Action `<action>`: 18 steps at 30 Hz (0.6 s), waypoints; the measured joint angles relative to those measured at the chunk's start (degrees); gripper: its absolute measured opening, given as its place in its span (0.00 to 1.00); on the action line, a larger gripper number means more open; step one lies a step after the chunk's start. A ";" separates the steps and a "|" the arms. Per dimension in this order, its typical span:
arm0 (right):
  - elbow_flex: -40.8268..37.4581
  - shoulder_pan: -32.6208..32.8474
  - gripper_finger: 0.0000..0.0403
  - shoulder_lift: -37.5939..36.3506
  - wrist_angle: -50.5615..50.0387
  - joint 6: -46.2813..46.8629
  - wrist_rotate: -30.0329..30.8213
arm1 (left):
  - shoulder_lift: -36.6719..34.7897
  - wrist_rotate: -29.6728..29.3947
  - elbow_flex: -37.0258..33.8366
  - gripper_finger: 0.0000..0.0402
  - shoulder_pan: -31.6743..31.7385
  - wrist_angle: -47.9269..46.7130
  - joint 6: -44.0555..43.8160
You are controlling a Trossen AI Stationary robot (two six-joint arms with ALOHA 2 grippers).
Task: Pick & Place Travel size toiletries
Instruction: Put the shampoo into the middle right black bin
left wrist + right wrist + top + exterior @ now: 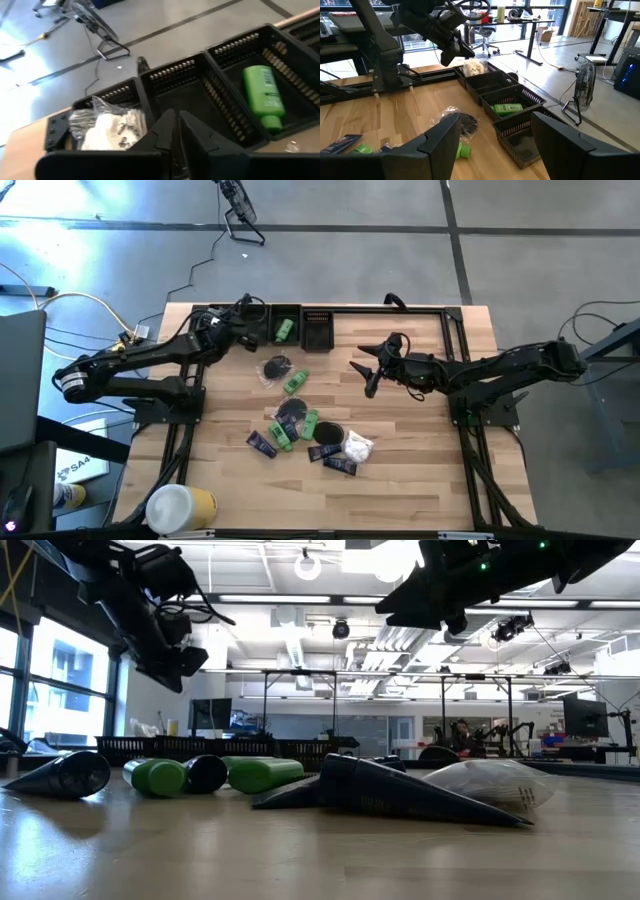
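Travel size toiletries lie in a loose group on the wooden table: green bottles [295,381], dark sachets [262,444], black discs [290,410] and a white wrapped packet [358,446]. Another green bottle [262,92] lies in one black basket, and a white wrapped packet [107,127] lies in the end basket [60,125]. My left gripper [178,131] hovers above the baskets near that packet. Its fingers are shut with nothing between them. My right gripper [370,372] hangs open above the table's middle, right of the group, holding nothing.
A row of black baskets [318,330] stands along the table's far edge; the one between the packet and the bottle [185,95] is bare. A large white-and-yellow cylinder [180,507] lies at the near left corner. Bare wood lies right of the toiletries.
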 joint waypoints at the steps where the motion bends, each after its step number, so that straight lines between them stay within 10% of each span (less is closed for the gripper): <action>1: 0.00 0.00 0.58 -0.02 0.00 0.00 0.00 | 0.00 0.11 0.00 0.04 -0.60 -0.02 0.02; 18: 0.00 0.00 0.58 -0.02 0.04 0.00 -0.02 | 0.00 5.15 0.00 0.00 -17.61 7.62 6.93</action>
